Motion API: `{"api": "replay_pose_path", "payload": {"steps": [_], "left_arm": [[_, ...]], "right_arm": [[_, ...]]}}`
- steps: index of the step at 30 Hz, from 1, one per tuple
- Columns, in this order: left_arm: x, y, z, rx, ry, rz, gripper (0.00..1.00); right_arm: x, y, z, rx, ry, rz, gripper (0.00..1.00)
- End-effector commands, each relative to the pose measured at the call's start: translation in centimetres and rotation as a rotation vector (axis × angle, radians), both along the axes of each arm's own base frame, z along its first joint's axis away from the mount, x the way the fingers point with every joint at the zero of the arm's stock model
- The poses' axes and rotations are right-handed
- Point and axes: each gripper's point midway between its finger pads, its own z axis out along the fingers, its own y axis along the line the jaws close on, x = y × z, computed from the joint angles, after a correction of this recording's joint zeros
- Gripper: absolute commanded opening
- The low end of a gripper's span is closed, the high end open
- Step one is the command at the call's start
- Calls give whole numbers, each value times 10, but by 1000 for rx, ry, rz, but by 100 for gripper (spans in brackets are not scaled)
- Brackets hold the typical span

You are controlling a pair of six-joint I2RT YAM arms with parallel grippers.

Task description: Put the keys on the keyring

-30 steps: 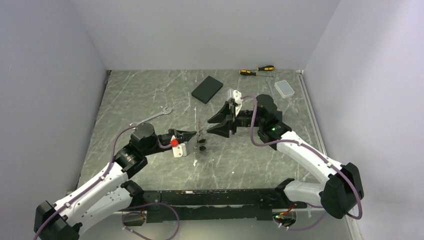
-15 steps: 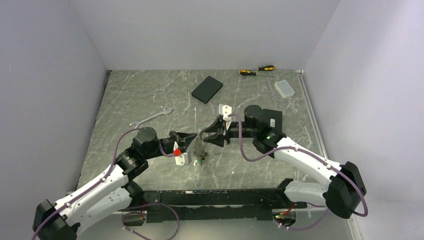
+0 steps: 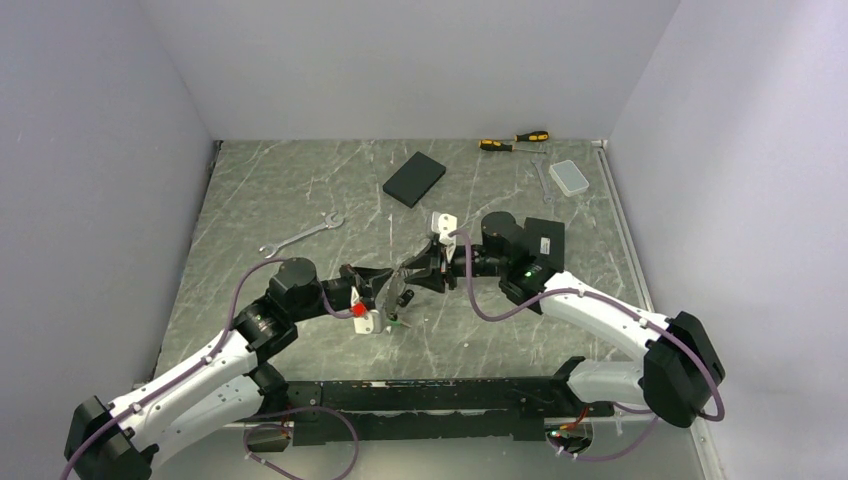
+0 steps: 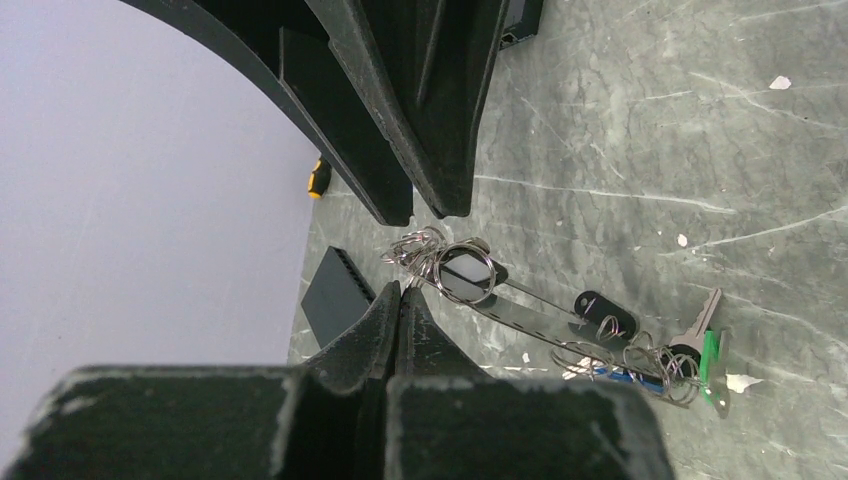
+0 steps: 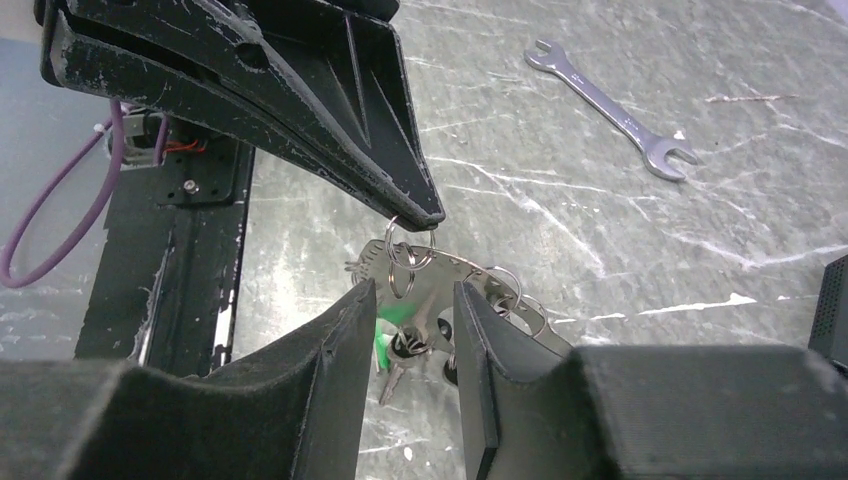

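My left gripper [image 5: 424, 214] is pinched fully shut, its two matte black, scuffed fingers meeting in a sharp wedge tip. That tip nips a small wire ring at the upper end of the keyring [image 5: 440, 275], so the whole bunch hangs from it near the middle of the table [image 3: 300, 180]. From the left wrist view the keyring reads as a long, thin, bright silver plate, with smaller coiled split rings threaded along it.

The keys [image 4: 707, 350] dangle at its lower end. One has a flat silver blade and a glossy green plastic head, another a rounded black head, and there is a sliver of blue beside them. I cannot tell whether their tips touch the surface.

My right gripper [image 5: 412, 292] stands at a narrow gap, its thick, grainy black fingers flanking the keyring just below the left tip. Daylight shows on both sides, so it is not clamped on anything.

The tabletop is grey-green stone-patterned sheet, veined with white and flecked with chips. A slim silver open-ended wrench [image 5: 612, 100] lies flat, well to the left. A flat black rectangular block [image 3: 414, 178], two yellow-and-black screwdrivers [image 3: 513, 141] and a small clear plastic box [image 3: 571, 177] lie toward the back.
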Motion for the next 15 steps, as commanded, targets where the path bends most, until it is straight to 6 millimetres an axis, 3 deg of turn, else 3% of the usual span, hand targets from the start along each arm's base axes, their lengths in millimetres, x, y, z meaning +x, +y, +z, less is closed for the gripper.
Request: {"api": "replay_pose_path", "payload": {"steps": [1, 9, 15], "left_arm": [[3, -1, 28, -70, -53, 20, 0], [14, 9, 30, -64, -71, 103, 0], [26, 22, 39, -80, -115, 202, 0]], "right_arm": [[2, 10, 31, 87, -85, 40, 37], [18, 10, 37, 100, -96, -51, 36], [82, -17, 41, 157, -30, -494, 39]]}}
